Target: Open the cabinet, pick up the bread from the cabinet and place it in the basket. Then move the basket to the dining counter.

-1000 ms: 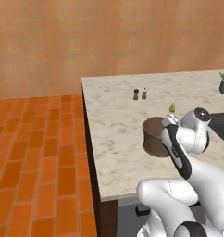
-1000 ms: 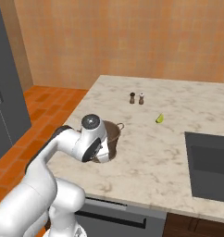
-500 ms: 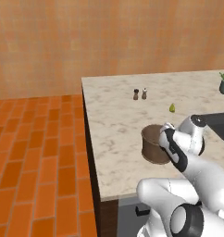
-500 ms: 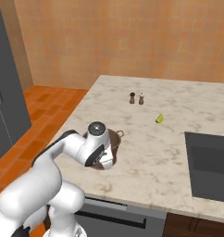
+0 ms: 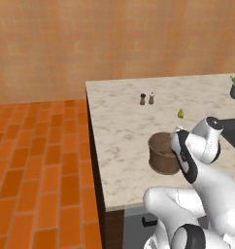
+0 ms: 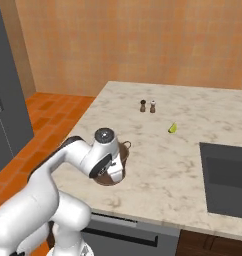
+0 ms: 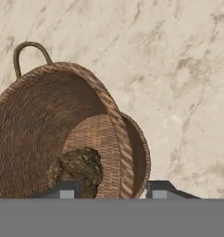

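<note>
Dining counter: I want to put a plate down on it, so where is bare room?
Dining counter is bare between the basket and the sink, and along the far edge behind the two shakers. It is crowded at the basket, where the gripper hangs, fingers astride its rim.

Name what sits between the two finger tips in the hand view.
The basket's woven wall and rim stand between them, with the bread inside, by one finger tip.

An orange-tan textured wall [image 5: 114, 39] backs the room. Terracotta brick tiles cover the floor [image 5: 37, 165]. A tall grey appliance [image 6: 8, 100] stands at the left of the right base view. A dark sink [image 6: 225, 175] sits in the stone top.
</note>
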Motion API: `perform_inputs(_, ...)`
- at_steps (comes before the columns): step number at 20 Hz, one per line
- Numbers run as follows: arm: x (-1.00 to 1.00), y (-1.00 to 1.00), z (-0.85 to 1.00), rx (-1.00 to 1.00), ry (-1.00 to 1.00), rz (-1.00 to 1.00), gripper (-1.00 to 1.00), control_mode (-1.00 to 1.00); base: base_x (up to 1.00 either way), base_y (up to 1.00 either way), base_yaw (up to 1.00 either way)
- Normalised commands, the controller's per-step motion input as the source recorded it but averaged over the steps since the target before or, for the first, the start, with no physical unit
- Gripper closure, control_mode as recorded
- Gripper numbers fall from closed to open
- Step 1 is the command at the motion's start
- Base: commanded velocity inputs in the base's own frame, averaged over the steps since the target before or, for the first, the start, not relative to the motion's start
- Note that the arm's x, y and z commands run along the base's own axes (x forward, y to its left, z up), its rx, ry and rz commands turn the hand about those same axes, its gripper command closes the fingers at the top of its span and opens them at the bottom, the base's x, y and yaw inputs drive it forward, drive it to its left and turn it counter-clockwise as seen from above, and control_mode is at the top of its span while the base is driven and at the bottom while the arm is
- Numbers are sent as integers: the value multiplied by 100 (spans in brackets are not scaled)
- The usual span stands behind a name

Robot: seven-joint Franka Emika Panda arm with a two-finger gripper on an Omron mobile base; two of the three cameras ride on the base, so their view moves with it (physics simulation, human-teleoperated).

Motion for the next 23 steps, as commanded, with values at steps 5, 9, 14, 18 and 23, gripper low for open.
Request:
perform_inputs(5, -40, 0, 65, 0, -9, 1, -100, -100, 0, 0, 0)
perform_inputs(9, -66, 0, 74, 0, -23, 7, -100, -100, 0, 0, 0)
perform_inputs(14, -64, 11, 98, -4, -27, 17, -100, -100, 0, 0, 0)
perform_inputs(18, -78, 54, 96, -4, -15, 17, -100, -100, 0, 0, 0)
perform_inputs(23, -77, 74, 86, -1, -9, 18, -100, -100, 0, 0, 0)
